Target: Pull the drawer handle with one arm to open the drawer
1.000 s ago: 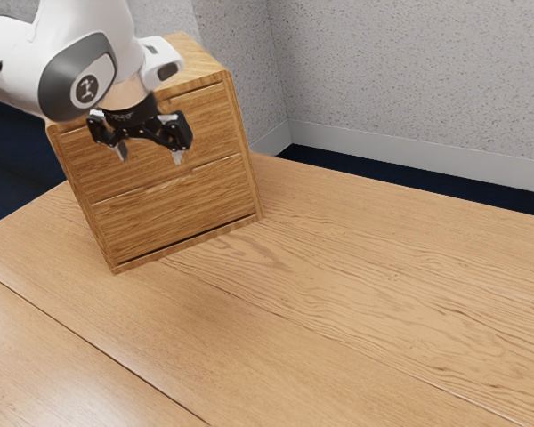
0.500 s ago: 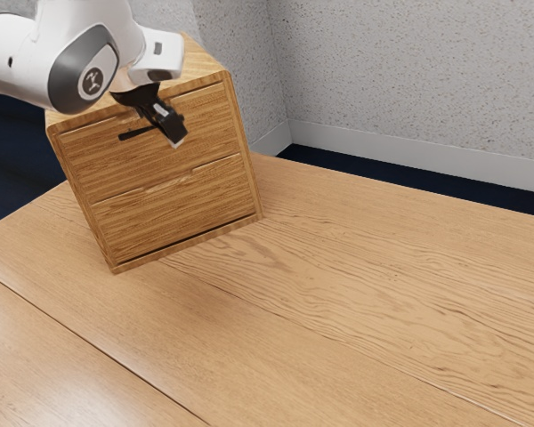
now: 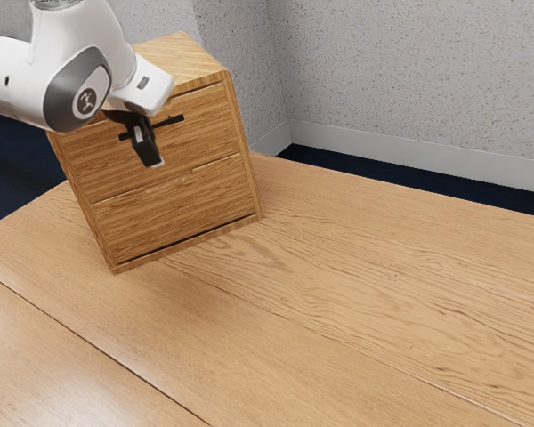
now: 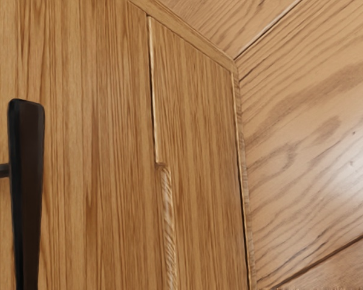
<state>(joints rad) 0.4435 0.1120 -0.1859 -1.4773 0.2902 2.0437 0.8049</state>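
Over the last second the gripper (image 3: 149, 153) has rotated from broadside to edge-on in front of the upper drawer (image 3: 205, 124). The black drawer handle (image 3: 169, 121), previously mostly covered, now shows beside it.

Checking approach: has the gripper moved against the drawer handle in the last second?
Yes. The gripper has turned and now crosses the black handle near its end toward the exterior view's left; earlier it hid the handle.

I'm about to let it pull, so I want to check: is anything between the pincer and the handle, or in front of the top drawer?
Nothing visible does. The pincer hangs right at the black handle of the top drawer, and no object stands on the table before it.
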